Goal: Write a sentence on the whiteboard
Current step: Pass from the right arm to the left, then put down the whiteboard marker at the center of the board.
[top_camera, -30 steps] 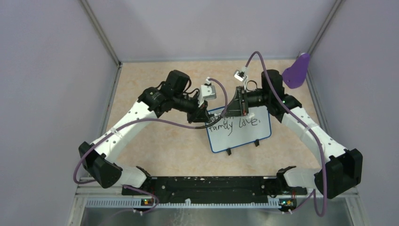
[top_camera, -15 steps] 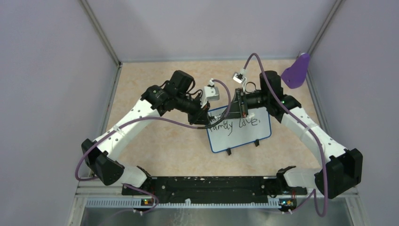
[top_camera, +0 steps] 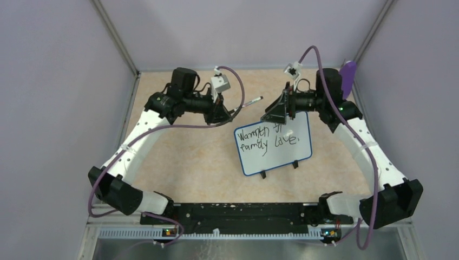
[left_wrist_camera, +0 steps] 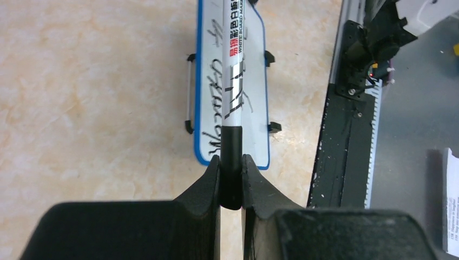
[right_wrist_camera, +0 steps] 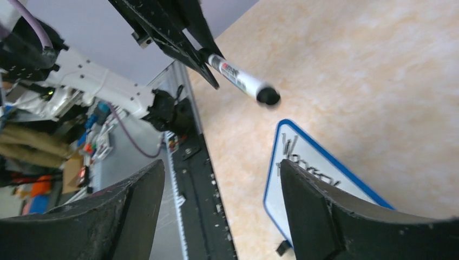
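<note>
Left hand (left_wrist_camera: 231,165) clamps one marker (left_wrist_camera: 234,81); right hand (right_wrist_camera: 219,176) gapes near one whiteboard (top_camera: 281,157).

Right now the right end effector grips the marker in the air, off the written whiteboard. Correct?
No. The left end effector grips the marker, as the left wrist view shows; it is in the air, off the written whiteboard.

whiteboard (top_camera: 281,157): on table (top_camera: 184,157), centre | sentence (top_camera: 265,140): on whiteboard | marker (top_camera: 250,101): behind whiteboard, left | scoop (top_camera: 349,73): far right corner
</note>
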`<state>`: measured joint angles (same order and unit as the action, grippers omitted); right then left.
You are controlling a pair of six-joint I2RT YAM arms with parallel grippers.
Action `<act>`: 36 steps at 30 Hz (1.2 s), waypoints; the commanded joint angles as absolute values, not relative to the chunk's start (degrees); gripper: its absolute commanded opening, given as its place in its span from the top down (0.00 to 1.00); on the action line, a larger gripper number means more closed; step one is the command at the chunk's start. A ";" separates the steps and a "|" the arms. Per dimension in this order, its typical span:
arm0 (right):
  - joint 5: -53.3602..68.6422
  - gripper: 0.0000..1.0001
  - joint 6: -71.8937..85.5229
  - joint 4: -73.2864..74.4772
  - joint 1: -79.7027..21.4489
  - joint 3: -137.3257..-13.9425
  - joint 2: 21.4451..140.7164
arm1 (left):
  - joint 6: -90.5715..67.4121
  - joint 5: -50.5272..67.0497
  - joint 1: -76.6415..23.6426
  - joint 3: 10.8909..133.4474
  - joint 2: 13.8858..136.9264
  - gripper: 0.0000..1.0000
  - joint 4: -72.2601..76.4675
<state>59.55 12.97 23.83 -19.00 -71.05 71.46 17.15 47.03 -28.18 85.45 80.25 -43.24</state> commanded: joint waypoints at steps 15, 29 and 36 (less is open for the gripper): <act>46.55 0.16 -2.06 37.01 -4.99 -71.67 64.74 | 26.08 37.32 -1.52 75.44 83.08 0.98 -49.66; 37.63 0.16 -9.36 40.92 -3.88 -64.73 60.86 | 29.59 30.19 1.32 61.14 92.28 0.94 -46.60; 37.53 0.15 -9.56 41.40 -3.72 -64.40 60.61 | 30.19 29.66 1.35 58.95 96.85 0.87 -45.53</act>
<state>38.09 -8.10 41.74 -4.45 -64.16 62.06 28.77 30.02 1.15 60.12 95.46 -47.11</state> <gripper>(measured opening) 0.844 0.157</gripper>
